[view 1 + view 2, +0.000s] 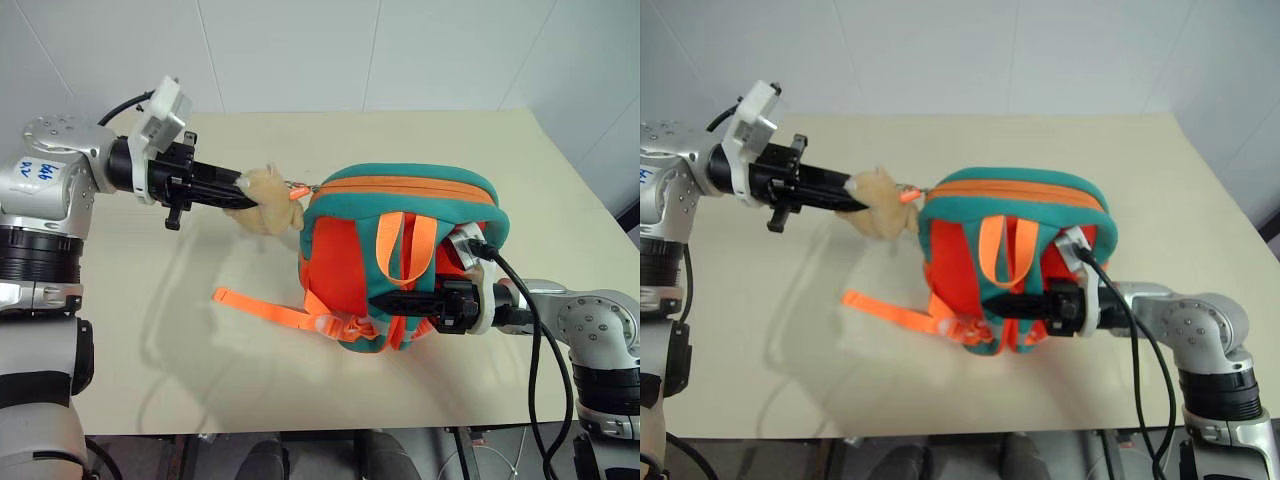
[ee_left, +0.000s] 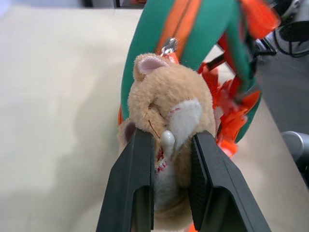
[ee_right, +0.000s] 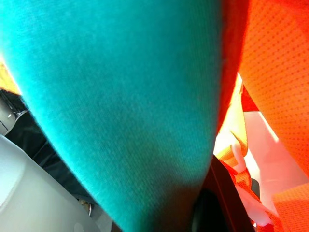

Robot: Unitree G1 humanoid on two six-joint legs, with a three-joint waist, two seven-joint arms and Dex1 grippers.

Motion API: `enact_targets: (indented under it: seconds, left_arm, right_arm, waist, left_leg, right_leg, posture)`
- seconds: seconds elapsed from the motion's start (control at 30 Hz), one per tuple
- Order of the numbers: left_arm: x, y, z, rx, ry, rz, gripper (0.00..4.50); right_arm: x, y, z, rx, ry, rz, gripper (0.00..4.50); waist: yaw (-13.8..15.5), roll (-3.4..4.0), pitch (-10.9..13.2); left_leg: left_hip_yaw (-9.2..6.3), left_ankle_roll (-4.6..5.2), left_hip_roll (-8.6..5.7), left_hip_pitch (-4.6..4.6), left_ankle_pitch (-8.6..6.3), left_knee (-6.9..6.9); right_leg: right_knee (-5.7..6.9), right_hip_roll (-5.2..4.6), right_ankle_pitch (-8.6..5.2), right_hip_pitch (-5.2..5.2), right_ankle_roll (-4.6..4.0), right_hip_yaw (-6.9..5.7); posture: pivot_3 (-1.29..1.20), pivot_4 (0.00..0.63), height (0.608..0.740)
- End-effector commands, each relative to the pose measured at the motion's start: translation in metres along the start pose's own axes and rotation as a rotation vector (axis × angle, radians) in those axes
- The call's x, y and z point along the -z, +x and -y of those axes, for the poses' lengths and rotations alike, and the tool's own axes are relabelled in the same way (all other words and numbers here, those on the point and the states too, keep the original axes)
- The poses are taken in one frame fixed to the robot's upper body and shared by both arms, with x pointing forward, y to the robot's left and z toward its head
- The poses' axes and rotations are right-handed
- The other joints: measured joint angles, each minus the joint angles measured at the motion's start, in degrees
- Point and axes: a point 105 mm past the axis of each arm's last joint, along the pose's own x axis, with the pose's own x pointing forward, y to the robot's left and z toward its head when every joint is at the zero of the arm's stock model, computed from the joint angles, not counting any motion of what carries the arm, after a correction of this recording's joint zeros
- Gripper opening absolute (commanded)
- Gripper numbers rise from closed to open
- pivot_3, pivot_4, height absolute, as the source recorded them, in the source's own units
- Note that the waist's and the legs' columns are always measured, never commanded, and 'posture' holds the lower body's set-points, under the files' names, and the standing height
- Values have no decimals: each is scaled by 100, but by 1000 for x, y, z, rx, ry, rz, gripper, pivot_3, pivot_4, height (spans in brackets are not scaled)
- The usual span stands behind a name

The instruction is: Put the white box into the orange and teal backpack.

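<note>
The orange and teal backpack (image 1: 400, 200) stands upright in the middle of the table, its strap side facing me. A tan plush toy (image 1: 265, 200) hangs from its top left corner by a clip. My left gripper (image 1: 240, 192) reaches in from the left and is shut on the plush toy (image 2: 164, 111), whose body is squeezed between the two black fingers (image 2: 137, 164). My right gripper (image 1: 385, 302) comes from the right and is shut on the backpack's lower back, beside a teal shoulder strap (image 3: 120, 106). The white box is hidden.
An orange webbing strap (image 1: 260, 305) trails from the backpack's base to the left across the beige table (image 1: 150, 340). A black cable (image 1: 530, 330) loops over my right forearm. The table's front edge runs close below the backpack, and a white wall stands behind.
</note>
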Motion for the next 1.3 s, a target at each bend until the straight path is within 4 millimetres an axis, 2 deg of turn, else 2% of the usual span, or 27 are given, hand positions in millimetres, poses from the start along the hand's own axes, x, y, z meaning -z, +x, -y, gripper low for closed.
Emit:
enact_targets:
  seconds: [0.03, 0.13, 0.27, 0.37, 0.47, 0.6, 0.67, 0.77, 0.8, 0.83, 0.97, 1.13, 1.17, 1.3]
  left_arm:
    - [25, -5, 1, 50, -51, -62, 543]
    - [49, 7, -1, 70, -97, -88, 543]
    - [61, 37, 7, 161, -179, -7, 543]
    - [80, 57, 14, 208, -211, -27, 543]
    - [97, 68, 22, 226, -249, -34, 543]
    - [122, 70, 33, 237, -225, -100, 543]
    - [123, 67, 32, 208, -188, -83, 543]
    - [108, 56, 30, 169, -129, -24, 543]
    - [104, 54, 30, 160, -114, -14, 1221]
    - [100, 51, 30, 144, -87, -2, 1412]
    - [77, 36, 40, 99, 1, 50, 2757]
    - [66, 19, 57, 48, 52, 67, 4338]
    - [62, 16, 56, 20, 96, 89, 4493]
    - [61, 11, 61, -33, 100, 131, 4493]
  right_arm:
    - [-1, -6, -6, 3, -11, 4, 540]
    - [-2, -6, -7, 6, -12, 6, 540]
    - [-2, -7, -8, 11, -11, 9, 540]
    - [-2, -7, -9, 13, -11, 10, 540]
    - [-2, -7, -10, 11, -12, 10, 540]
    - [-3, -6, -12, 7, -17, 7, 540]
    - [-5, -6, -13, 9, -33, 1, 540]
    - [-10, -9, -8, 85, -131, -6, 540]
    - [-11, -10, -6, 108, -154, -10, 1248]
    - [-11, -11, -6, 118, -165, -19, 1460]
    - [-25, -19, -12, 147, -326, 17, 2837]
    - [-29, -41, -10, 270, -536, -17, 4500]
    - [-28, -47, -10, 291, -543, -25, 4500]
    - [-23, -73, -6, 392, -566, -77, 4500]
  waist:
    - [-3, 0, 0]
    - [0, 0, 0]
    - [7, -1, 0]
    - [12, -2, -1]
    - [15, -2, -1]
    - [21, -3, -3]
    - [22, -8, -5]
    - [23, -10, -6]
    - [22, -10, -6]
    - [20, -10, -6]
    - [-9, -10, -6]
    - [35, -10, -6]
    - [48, -10, -6]
    - [85, -10, -6]
  left_leg:
    - [0, 0, 0, 0, 0, 0]
    - [1, 1, 0, 0, 0, 1]
    - [0, 2, 0, -1, 0, 3]
    - [0, 2, -1, -3, 0, 3]
    - [0, 2, -1, -3, 0, 2]
    - [0, 2, -2, -2, 0, 3]
    - [0, 2, -1, -1, 0, 3]
    - [0, 2, -2, -1, 0, 7]
    - [0, 2, -2, -2, 0, 6]
    - [0, 2, -2, -2, 0, 6]
    - [2, 2, 1, -2, 0, -3]
    - [2, 4, 0, -4, -2, -8]
    - [2, 4, 0, -4, -2, -7]
    - [3, 4, -4, -2, -2, 4]
  right_leg:
    - [0, 0, 0, -1, 0, 0]
    - [2, 0, 0, -1, 0, 0]
    - [4, -1, 0, 0, 0, 0]
    - [2, -2, 0, -1, 0, 0]
    - [0, -3, 0, -1, 0, -1]
    - [3, -5, 0, 0, 0, -1]
    - [3, -5, 0, 0, 0, -1]
    - [4, -7, 1, 1, 1, -1]
    - [4, -8, 1, 0, 1, -1]
    - [4, -9, 1, 0, 1, -1]
    - [1, -7, 1, -5, 1, -1]
    - [-9, -9, 1, -5, 1, -2]
    - [-9, -10, 1, -4, 1, -2]
    - [-11, -14, 6, 7, 5, -1]
  posture:
    - [0, 150, 740]
    - [0, 150, 740]
    - [0, 150, 740]
    - [0, 150, 740]
    - [0, 150, 740]
    - [0, 150, 740]
    - [0, 150, 740]
    - [0, 150, 740]
    - [0, 150, 740]
    - [0, 150, 740]
    - [0, 150, 740]
    - [0, 150, 740]
    - [0, 150, 740]
    - [0, 150, 740]
